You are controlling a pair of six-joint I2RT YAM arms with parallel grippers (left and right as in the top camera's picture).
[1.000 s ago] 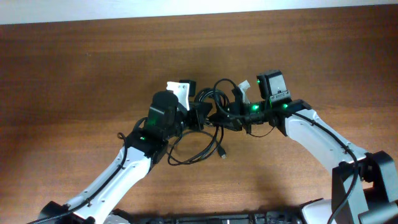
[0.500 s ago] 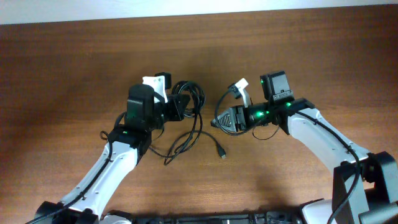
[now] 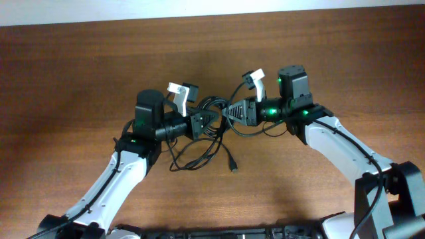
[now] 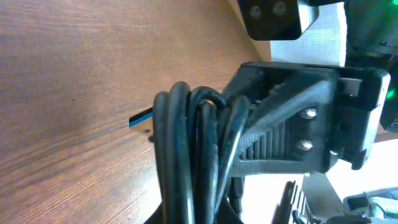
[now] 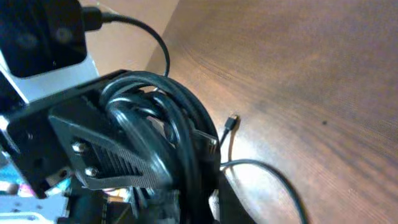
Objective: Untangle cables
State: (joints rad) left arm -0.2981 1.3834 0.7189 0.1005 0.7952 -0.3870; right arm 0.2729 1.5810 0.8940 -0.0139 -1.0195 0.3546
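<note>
The cables (image 3: 211,104) are thin black cords, bunched between my two grippers at mid-table. Loose loops (image 3: 196,159) trail toward the front, with a small plug end (image 3: 232,166) lying on the wood. My left gripper (image 3: 203,122) is shut on the bundle from the left. My right gripper (image 3: 232,111) meets it from the right, shut on the same bundle. In the left wrist view the cords (image 4: 186,155) run up through my jaws, with the right gripper's ribbed finger (image 4: 283,127) against them. In the right wrist view the coil (image 5: 177,134) fills my jaws beside the left finger (image 5: 93,155).
The brown wooden table (image 3: 80,73) stretches around both arms. A pale strip runs along the far edge (image 3: 199,8). The right arm's base (image 3: 392,192) stands at the front right corner.
The two grippers, apart half a second ago, have come back together at the centre. The coil moved right with my left gripper; the trailing loops shifted a little on the table.
</note>
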